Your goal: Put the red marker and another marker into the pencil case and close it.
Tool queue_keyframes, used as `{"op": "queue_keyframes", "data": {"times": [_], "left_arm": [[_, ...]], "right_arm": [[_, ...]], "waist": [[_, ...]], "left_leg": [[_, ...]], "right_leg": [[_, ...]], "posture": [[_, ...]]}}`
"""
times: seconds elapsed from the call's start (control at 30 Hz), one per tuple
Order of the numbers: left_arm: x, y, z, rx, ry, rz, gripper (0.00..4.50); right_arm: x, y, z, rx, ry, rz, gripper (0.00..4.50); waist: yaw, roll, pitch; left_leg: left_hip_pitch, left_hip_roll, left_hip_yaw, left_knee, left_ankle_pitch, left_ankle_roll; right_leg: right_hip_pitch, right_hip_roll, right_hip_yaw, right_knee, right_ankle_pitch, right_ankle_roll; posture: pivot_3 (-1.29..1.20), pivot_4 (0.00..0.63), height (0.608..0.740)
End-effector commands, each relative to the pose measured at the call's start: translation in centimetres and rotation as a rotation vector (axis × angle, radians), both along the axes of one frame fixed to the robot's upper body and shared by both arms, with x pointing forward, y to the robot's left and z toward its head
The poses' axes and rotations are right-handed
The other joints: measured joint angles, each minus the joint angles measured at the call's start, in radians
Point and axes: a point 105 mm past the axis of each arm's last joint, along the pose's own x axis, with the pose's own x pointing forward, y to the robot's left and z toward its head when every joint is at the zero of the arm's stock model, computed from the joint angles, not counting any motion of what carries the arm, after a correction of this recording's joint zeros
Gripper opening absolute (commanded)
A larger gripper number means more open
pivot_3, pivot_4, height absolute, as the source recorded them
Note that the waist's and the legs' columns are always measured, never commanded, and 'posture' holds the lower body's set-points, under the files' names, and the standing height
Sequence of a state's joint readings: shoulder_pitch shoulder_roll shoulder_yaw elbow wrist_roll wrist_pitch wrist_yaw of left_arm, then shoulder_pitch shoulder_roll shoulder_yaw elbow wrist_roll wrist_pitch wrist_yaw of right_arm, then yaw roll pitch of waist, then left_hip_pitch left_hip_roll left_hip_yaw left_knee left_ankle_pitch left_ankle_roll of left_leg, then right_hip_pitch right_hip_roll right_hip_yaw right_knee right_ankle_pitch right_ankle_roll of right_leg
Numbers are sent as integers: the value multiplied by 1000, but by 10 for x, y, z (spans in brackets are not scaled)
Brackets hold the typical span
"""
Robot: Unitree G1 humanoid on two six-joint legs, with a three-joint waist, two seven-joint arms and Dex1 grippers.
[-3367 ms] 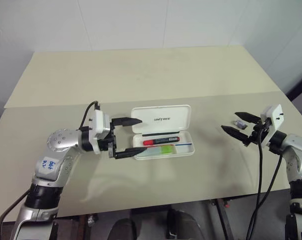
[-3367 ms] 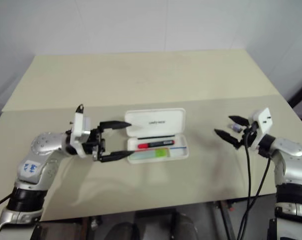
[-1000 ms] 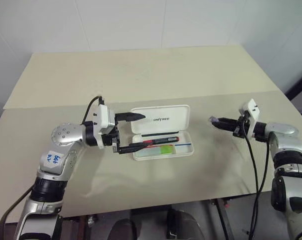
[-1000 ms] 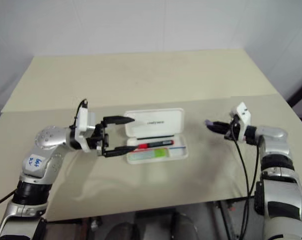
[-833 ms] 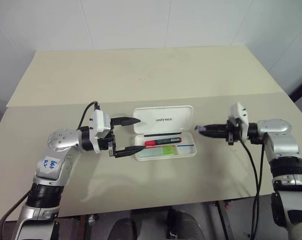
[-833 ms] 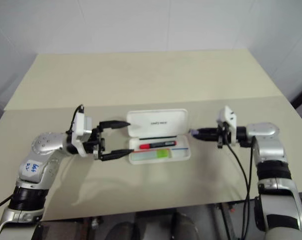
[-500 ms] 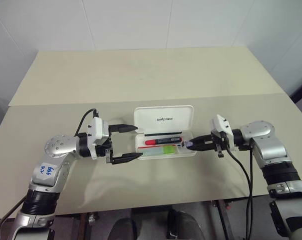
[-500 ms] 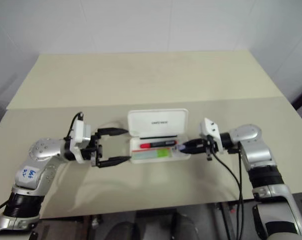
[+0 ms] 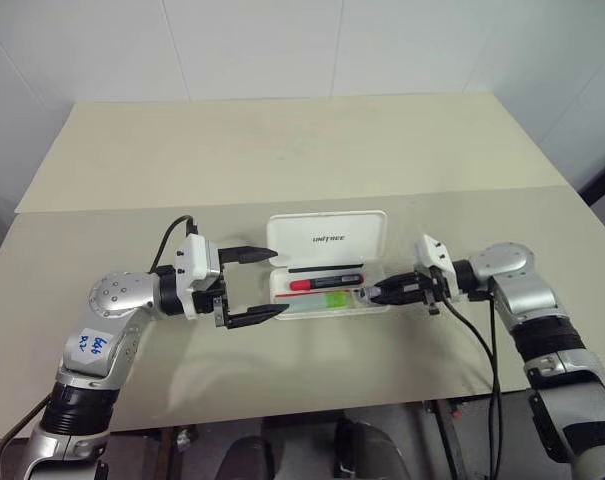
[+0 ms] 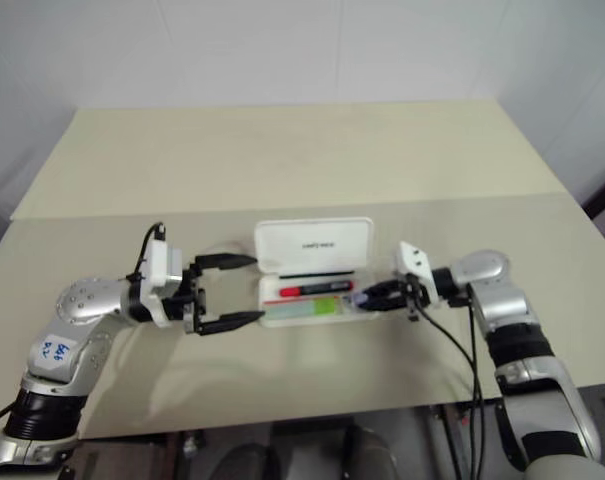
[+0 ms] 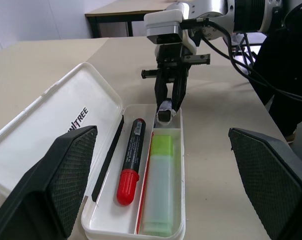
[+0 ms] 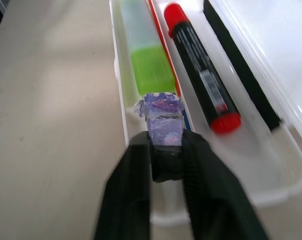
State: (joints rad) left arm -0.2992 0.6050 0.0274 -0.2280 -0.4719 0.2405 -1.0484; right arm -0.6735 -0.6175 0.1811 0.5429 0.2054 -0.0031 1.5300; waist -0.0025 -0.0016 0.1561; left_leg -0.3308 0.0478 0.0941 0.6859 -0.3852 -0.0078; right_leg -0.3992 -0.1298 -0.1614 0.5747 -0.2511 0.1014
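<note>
Looking down from the head, the open pencil case (image 9: 327,270) lay on the table (image 9: 282,150), long axis running between both tools. From the left wrist, the left tool (image 9: 256,285) gaped empty before the red marker (image 11: 131,160) and green highlighter (image 11: 159,185) inside. From the right wrist, the right tool (image 12: 168,162) pinched a purple stub (image 12: 163,117) over the case's near end.

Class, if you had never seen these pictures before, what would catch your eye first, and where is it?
The open pencil case at mid-table, with the red marker and the green highlighter side by side in its tray. At the tray's right end, the right gripper pinches a small purple stubby piece. The left gripper gapes wide by the case's left end.
</note>
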Motion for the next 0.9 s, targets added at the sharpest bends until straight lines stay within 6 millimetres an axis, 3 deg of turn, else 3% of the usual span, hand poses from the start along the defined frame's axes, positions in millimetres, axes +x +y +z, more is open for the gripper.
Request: {"op": "queue_keyframes", "data": {"times": [0.03,0.17,0.27,0.5,0.8,0.9], "left_arm": [[0,2,13,-12,-45,-2,4500],[0,3,13,-9,-47,-1,4500],[0,4,12,-6,-44,2,4500],[1,10,9,-7,-35,29,4500],[-1,32,3,-8,0,54,4500],[1,39,3,-15,-3,59,3566]], "right_arm": [[-1,3,8,9,-34,47,2054],[-3,2,13,8,-45,54,3496],[-2,-2,29,32,-94,45,4483],[-12,-15,57,107,-172,-11,4483],[-27,-61,61,121,-260,-147,4483],[-28,-69,61,122,-277,-172,4500]], "waist": [[1,0,0],[0,0,0],[0,0,0],[5,0,0],[1,0,0],[1,0,0]], "left_leg": [[0,0,0,0,0,0],[0,0,0,0,0,0],[0,0,0,0,0,0],[-1,0,-1,0,0,0],[-1,0,0,-1,0,0],[0,0,0,-1,0,0]], "right_leg": [[0,0,0,0,0,0],[0,0,0,0,0,0],[0,0,0,0,0,0],[0,0,-1,0,0,0],[0,0,0,-1,0,0],[0,0,0,0,0,0]], "posture": [[0,150,740],[0,150,740],[0,150,740],[0,150,740],[0,150,740],[0,150,740]]}}
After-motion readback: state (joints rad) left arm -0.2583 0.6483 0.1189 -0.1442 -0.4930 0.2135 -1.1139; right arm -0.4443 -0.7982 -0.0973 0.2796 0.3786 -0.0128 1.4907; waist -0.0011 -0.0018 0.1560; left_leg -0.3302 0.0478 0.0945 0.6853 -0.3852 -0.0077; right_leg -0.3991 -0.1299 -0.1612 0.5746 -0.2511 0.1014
